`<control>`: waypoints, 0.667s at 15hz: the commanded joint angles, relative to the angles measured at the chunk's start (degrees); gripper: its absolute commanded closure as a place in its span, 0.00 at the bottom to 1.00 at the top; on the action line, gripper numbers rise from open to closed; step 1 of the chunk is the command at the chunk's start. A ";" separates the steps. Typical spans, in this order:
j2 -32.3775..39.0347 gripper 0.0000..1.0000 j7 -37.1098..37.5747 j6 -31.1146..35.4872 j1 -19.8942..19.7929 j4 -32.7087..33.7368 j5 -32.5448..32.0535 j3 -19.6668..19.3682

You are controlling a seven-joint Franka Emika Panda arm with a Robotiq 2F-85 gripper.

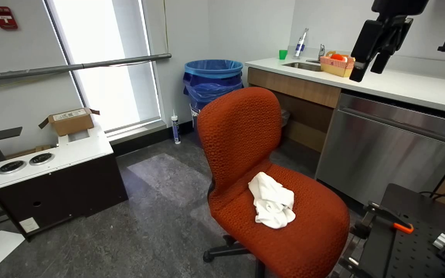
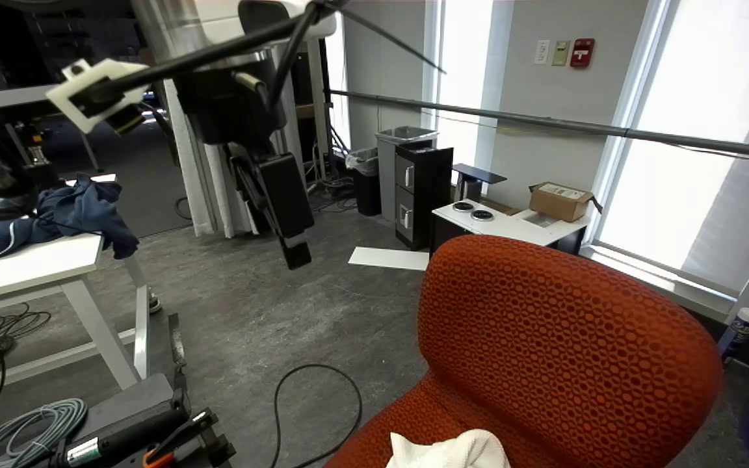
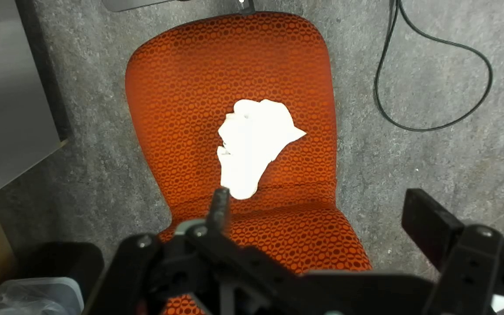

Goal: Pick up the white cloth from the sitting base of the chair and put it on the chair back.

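White cloth (image 1: 272, 204) lies bunched on the seat (image 1: 317, 227) of the orange-red chair (image 3: 177, 131), one end close to the crease below the chair back (image 1: 242, 119). Gripper (image 3: 320, 209) is released, fingers (image 3: 429, 227) spread wide. It hangs in the air in both exterior views, well apart from the cloth. In the wrist view the chair back shows between the fingers, and one of them stands just by the cloth's narrow end in frame; the cloth looks washed out there, folds hard to read.

Elsewhere: blue bin (image 1: 213, 87) behind the chair in an exterior view, caulk tube (image 1: 175, 129) upright on the floor (image 1: 149, 231) near it. White counter (image 1: 396, 83) has a sink (image 1: 301, 66), green cup (image 1: 282, 54) and basket (image 1: 336, 68) with something reddish (image 1: 337, 56) inside; steel dishwasher (image 1: 392, 148) underneath. Cardboard box (image 1: 72, 122), flaps out, stands at the rear of a white-topped two-burner stove (image 1: 87, 150). In an exterior view a dark blue garment (image 2: 82, 208) lies on a white table (image 2: 43, 257), partly over the edge. Thin black cable (image 3: 418, 130) loops on the floor beside the chair.
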 commanded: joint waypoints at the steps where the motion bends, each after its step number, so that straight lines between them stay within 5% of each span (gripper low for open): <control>1: -0.06 0.00 0.03 2.78 -0.23 -2.53 -0.64 -1.08; 5: 0.73 0.00 -0.76 11.74 -2.09 -10.37 -2.12 -3.16; 6: 5.83 0.00 -1.24 12.55 -2.51 -6.25 -2.32 -3.91; 10: 14.78 0.00 -2.43 23.45 -5.62 -7.69 -4.37 -7.03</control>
